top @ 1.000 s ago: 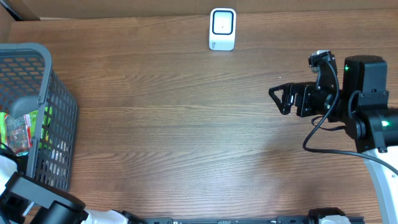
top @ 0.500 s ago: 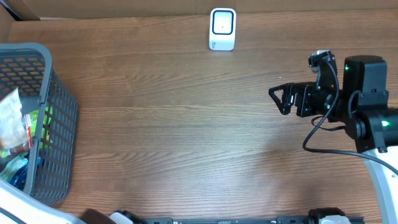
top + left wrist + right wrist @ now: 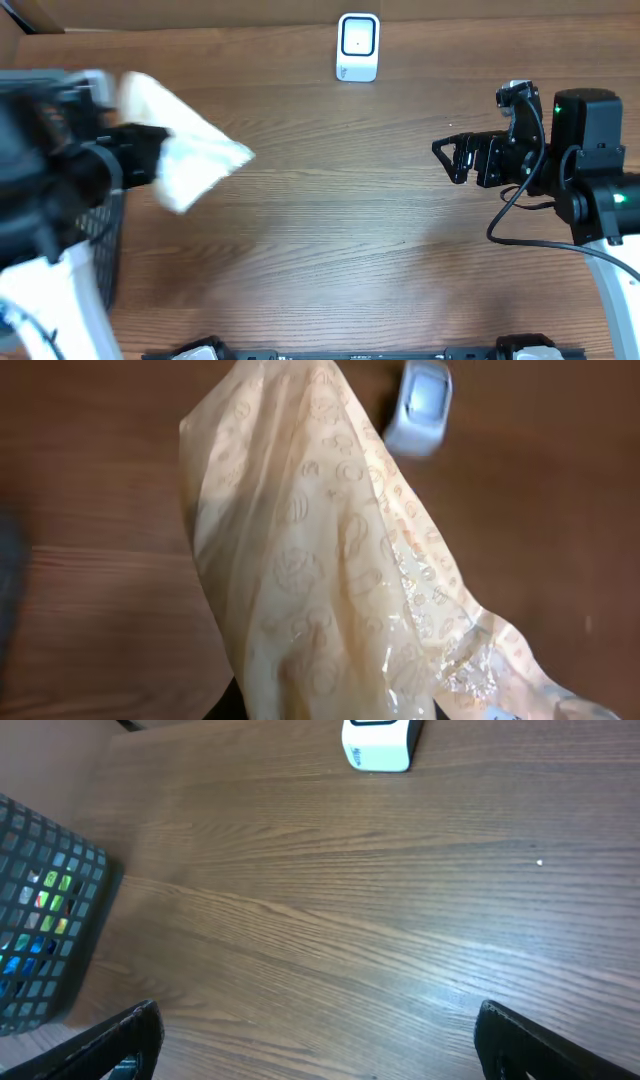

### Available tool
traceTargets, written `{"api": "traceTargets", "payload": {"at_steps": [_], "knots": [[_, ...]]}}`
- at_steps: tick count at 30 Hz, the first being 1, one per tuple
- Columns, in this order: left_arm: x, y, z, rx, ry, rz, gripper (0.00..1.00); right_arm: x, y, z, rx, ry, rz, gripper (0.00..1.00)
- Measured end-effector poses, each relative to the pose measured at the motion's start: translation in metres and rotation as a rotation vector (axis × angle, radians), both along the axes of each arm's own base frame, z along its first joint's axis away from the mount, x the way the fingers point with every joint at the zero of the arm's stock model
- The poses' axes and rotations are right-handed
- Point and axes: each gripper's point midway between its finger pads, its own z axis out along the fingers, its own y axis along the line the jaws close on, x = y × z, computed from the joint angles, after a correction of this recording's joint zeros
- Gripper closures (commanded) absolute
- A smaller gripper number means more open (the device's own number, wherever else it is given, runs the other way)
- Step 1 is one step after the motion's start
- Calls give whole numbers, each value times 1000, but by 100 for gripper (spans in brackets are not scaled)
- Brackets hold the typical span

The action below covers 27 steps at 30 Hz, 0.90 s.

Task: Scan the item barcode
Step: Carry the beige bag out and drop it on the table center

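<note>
Pale, crinkly see-through plastic: a bag (image 3: 190,160) printed with faint shapes hangs from the left claw (image 3: 140,155), which is clamped tight on one end so the rest spreads free above the tabletop (image 3: 330,230), just beside the grey mesh basket (image 3: 108,225) on the left. The white scanner (image 3: 358,46) stands at the far edge, well apart from the bag. No barcode shows on the visible side, so the bag likely needs carrying over and turning toward the scanner's face. The right claw (image 3: 450,158) hovers on the right, fingers spread wide and empty, probably kept out of the way.
</note>
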Motion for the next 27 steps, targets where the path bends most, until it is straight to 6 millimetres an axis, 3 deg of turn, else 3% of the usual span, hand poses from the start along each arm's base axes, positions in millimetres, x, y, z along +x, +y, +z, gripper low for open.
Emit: {"api": "traceTargets", "payload": {"at_steps": [4, 7, 9, 13, 14, 18, 21, 24, 27], "knots": [[30, -46, -97, 15, 235, -166, 96, 0, 0, 0, 0, 0, 0, 0], [50, -89, -181, 35, 388, -280, 96, 0, 0, 0, 0, 0, 0, 0], [62, -124, -223, 54, 432, -355, 96, 0, 0, 0, 0, 0, 0, 0], [81, -172, -266, 76, 425, -426, 95, 0, 0, 0, 0, 0, 0, 0], [77, -187, -289, 93, 468, -438, 86, 0, 0, 0, 0, 1, 0, 0], [63, -204, -325, 149, 557, -425, 56, 0, 0, 0, 0, 2, 0, 0], [59, -205, -329, 166, 577, -409, 48, 0, 0, 0, 0, 2, 0, 0], [49, -197, -324, 185, 641, -390, 48, 0, 0, 0, 0, 2, 1, 0], [60, -190, -283, 195, 664, -358, 47, 0, 0, 0, 0, 2, 1, 0]]}}
